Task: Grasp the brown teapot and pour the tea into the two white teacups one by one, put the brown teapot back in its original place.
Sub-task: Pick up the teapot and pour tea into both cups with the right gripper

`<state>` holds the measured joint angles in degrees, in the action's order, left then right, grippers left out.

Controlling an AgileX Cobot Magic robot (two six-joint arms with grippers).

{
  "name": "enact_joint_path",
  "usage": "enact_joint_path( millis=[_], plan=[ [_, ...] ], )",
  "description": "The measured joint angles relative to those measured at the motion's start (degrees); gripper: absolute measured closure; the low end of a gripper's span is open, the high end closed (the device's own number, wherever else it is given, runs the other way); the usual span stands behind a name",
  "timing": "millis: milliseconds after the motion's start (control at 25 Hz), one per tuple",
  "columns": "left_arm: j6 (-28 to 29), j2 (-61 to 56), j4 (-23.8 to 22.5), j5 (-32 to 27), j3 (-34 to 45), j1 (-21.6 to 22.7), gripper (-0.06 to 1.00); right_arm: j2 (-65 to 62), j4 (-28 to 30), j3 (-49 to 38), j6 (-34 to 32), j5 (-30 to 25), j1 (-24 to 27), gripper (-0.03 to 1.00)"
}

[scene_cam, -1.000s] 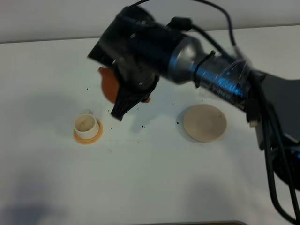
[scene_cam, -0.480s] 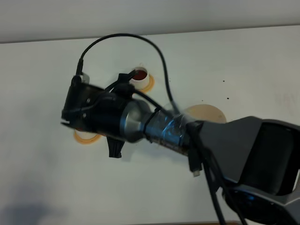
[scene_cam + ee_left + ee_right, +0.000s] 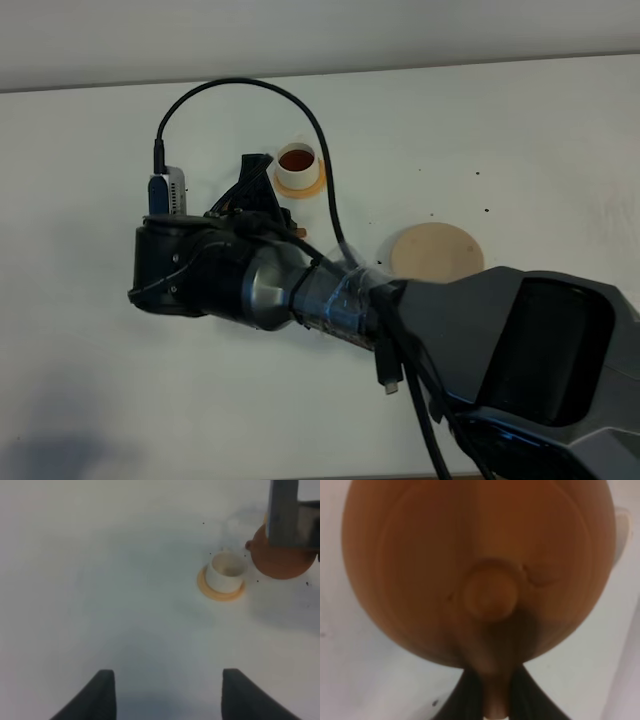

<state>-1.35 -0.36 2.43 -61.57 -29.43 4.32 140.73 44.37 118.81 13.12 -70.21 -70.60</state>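
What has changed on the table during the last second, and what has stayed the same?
The right arm carried the brown teapot from near the far teacup toward the front left, to beside the near teacup, which looks empty. The far teacup, hidden before, now shows dark tea. The jaws keep hold of the teapot's handle; the beige disc has not moved.

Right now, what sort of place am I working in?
Probably a lab bench staged for tea pouring: a plain white table, a brown teapot, a white cup on an orange coaster, and a beige disc.
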Motion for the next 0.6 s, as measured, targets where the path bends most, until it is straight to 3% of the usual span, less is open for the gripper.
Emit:
enact_joint_path(
  millis=[600],
  plan=[
    [-0.1, 0.0, 0.0, 0.0, 0.0, 0.0, 0.47, 0.8, 11.8, 0.0, 2.0, 0.3, -3.2, 0.88]
  ],
)
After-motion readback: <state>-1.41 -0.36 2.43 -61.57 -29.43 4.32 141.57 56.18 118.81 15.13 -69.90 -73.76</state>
